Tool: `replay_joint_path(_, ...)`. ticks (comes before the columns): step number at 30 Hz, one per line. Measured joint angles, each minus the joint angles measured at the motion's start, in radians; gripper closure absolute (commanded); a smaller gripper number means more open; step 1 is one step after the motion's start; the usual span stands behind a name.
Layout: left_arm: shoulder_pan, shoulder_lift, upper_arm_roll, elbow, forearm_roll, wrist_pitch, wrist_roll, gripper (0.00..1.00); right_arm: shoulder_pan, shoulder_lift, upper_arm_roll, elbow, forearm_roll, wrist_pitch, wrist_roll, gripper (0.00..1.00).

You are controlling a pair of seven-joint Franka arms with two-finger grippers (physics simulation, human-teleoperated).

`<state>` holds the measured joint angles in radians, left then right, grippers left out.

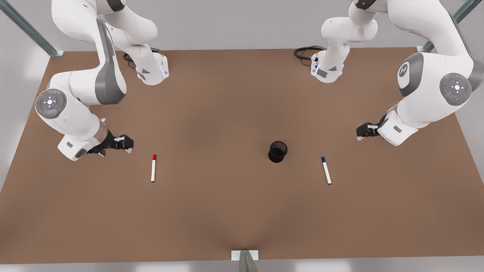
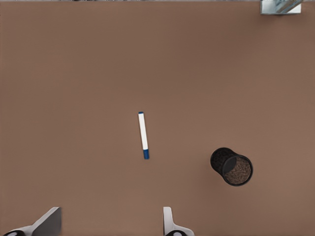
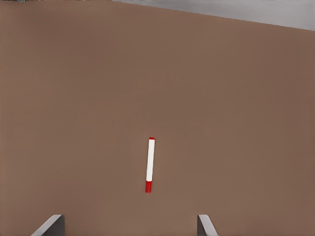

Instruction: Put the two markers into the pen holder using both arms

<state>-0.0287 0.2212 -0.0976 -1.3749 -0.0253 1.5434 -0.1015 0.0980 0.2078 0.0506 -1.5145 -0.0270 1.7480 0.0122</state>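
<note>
The red-capped marker (image 1: 153, 168) lies flat on the brown table at the front view's left. My right gripper (image 1: 126, 145) hovers open just beyond it, and the right wrist view has this marker (image 3: 149, 164) ahead of the spread fingers (image 3: 204, 225). At the front view's right, the blue-capped marker (image 1: 326, 170) rests on the table, with my left gripper (image 1: 361, 132) open above and to its right. The black mesh pen holder (image 1: 278, 152) stands upright between the two markers. From the left wrist I see the blue marker (image 2: 143, 135) and the holder (image 2: 231, 166). Neither gripper holds anything.
Both arm bases (image 1: 151, 70) (image 1: 327, 70) stand at the table's far edge with black cables (image 1: 306, 52) beside them. A metal bracket (image 1: 245, 255) sits at the middle of the near edge. Frame struts (image 1: 28, 28) rise at the back corners.
</note>
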Motion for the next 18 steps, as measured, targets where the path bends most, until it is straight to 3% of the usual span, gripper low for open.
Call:
replay_joint_path(4, -0.031, 0.107, -0.003, -0.035, 0.002, 0.083, -0.027, 0.0, -0.001, 0.0, 0.0, 0.0, 0.0, 0.017, 0.001, 0.0)
replay_joint_path(10, -0.027, 0.26, 0.015, -0.231, -0.003, 0.414, -0.131, 0.0, -0.012, 0.03, -0.001, -0.005, 0.0, 0.034, 0.005, 0.0)
replay_joint_path(18, -0.034, 0.33, 0.027, -0.39, 0.001, 0.721, -0.242, 0.0, -0.005, 0.165, 0.004, -0.109, -0.006, 0.13, 0.054, 0.0)
